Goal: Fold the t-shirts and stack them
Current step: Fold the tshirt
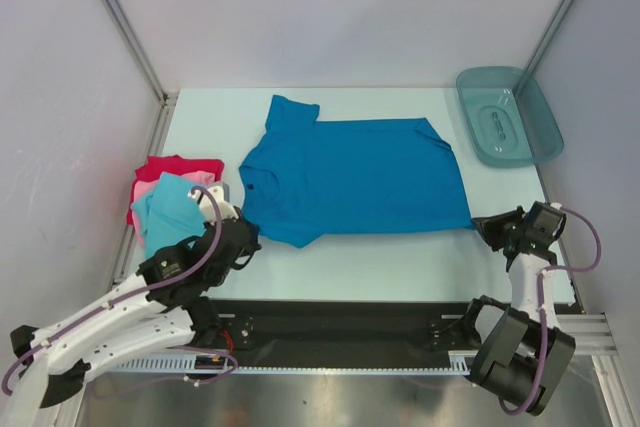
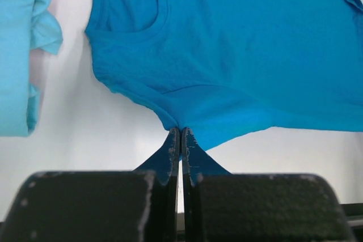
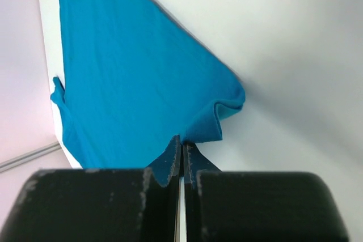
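- The left end effector (image 2: 180,140) is clamped on the near sleeve edge of the blue shirt (image 1: 355,177); the right end effector (image 3: 182,145) pinches its hem corner.
- The shirt lies spread flat on the bench (image 1: 400,257), held at both near ends, probably ready for folding.

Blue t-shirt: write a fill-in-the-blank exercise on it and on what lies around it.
1. The blue t-shirt lies spread on the table with its collar toward the robot's ____ side.
2. The left gripper and the right gripper are each ____ on its near edge.
3. In the folded pile, the turquoise t-shirt lies on ____, over the pink t-shirt and the red t-shirt.
4. The teal tray sits at the table's far ____ corner.

Missing words: left; shut; top; right.
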You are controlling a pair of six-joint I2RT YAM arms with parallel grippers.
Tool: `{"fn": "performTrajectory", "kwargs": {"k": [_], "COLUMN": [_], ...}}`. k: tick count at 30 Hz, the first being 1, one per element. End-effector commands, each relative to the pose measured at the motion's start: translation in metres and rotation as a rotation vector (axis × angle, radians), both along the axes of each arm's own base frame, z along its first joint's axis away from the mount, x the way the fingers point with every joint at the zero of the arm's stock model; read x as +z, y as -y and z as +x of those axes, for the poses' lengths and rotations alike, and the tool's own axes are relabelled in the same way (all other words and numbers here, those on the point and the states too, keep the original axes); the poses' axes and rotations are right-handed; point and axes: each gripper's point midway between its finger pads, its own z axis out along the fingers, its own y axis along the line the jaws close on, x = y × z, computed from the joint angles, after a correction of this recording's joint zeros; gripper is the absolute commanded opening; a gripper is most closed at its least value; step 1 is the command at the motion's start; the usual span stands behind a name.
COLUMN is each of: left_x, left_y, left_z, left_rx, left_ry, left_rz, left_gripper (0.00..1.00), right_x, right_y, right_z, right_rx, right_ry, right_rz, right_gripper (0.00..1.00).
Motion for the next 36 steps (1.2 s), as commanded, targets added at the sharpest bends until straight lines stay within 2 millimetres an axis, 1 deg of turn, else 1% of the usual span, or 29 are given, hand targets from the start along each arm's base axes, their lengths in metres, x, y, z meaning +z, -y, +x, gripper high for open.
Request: {"fn": "performTrajectory", "kwargs": {"k": [1,2,3,4,5,10,11,13,14,16,17,18,19,21,22,23,24,26,27,30,34,36], "left_x": [0.026,0.023,0.023,0.022,0.021,0.016,0.014,0.012,0.012,0.013,0.013,0.018,0.015,0.019,0.018,0.012,0.013,0.007,0.008,0.004,-0.001,-0.004], "left_y": [0.006,0.007,0.012,0.014,0.015,0.018,0.015,0.017,0.012,0.013,0.011,0.012,0.013,0.014,0.015,0.014,0.016,0.017,0.017,0.015,0.012,0.01], "left_z": [0.017,0.022,0.024,0.026,0.029,0.039,0.043,0.049,0.054,0.062,0.065,0.07,0.074,0.083,0.086,0.091,0.094,0.101,0.104,0.112,0.118,0.121], "left_rx": [0.008,0.015,-0.002,-0.004,-0.003,-0.007,0.003,0.0,0.023,0.025,0.031,0.031,0.031,0.035,0.032,0.041,0.036,0.039,0.041,0.05,0.059,0.066], "left_ry": [0.086,0.077,0.08,0.08,0.077,0.077,0.079,0.073,0.073,0.074,0.069,0.083,0.072,0.08,0.078,0.06,0.064,0.054,0.059,0.053,0.048,0.042], "left_rz": [-0.007,0.007,0.0,0.003,0.008,0.044,0.056,0.062,0.069,0.077,0.073,0.07,0.084,0.086,0.09,0.105,0.098,0.112,0.109,0.123,0.136,0.139], "left_gripper": [0.0,0.0,0.0,0.0,0.0,0.0,0.0,0.0,0.0,0.0,0.0,0.0,0.0,0.0,0.0,0.0,0.0,0.0,0.0,0.0,0.0,0.0], "right_x": [0.027,0.028,0.028,0.028,0.028,0.025,0.025,0.023,0.023,0.023,0.021,0.021,0.02,0.02,0.019,0.019,0.021,0.022,0.025,0.025,0.021,0.02], "right_y": [0.01,0.005,0.004,0.005,0.002,0.004,0.004,0.002,0.0,-0.005,-0.006,-0.006,-0.007,-0.007,-0.007,-0.01,-0.009,-0.011,-0.009,-0.008,-0.005,-0.007], "right_z": [0.027,0.03,0.033,0.036,0.038,0.048,0.049,0.052,0.053,0.057,0.059,0.061,0.062,0.068,0.069,0.071,0.076,0.08,0.083,0.088,0.093,0.096], "right_rx": [0.002,0.021,0.027,0.026,0.039,0.036,0.03,0.026,0.03,0.034,0.033,0.031,0.034,0.035,0.032,0.04,0.037,0.034,0.028,0.025,0.014,0.015], "right_ry": [0.09,0.09,0.093,0.084,0.083,0.067,0.067,0.062,0.06,0.058,0.052,0.051,0.05,0.048,0.042,0.042,0.045,0.044,0.047,0.042,0.032,0.032], "right_rz": [-0.057,-0.063,-0.068,-0.073,-0.074,-0.079,-0.075,-0.071,-0.072,-0.084,-0.086,-0.085,-0.086,-0.083,-0.081,-0.079,-0.081,-0.085,-0.09,-0.093,-0.09,-0.091], "right_gripper": [0.0,0.0,0.0,0.0,0.0,0.0,0.0,0.0,0.0,0.0,0.0,0.0,0.0,0.0,0.0,0.0,0.0,0.0,0.0,0.0,0.0,0.0]}}
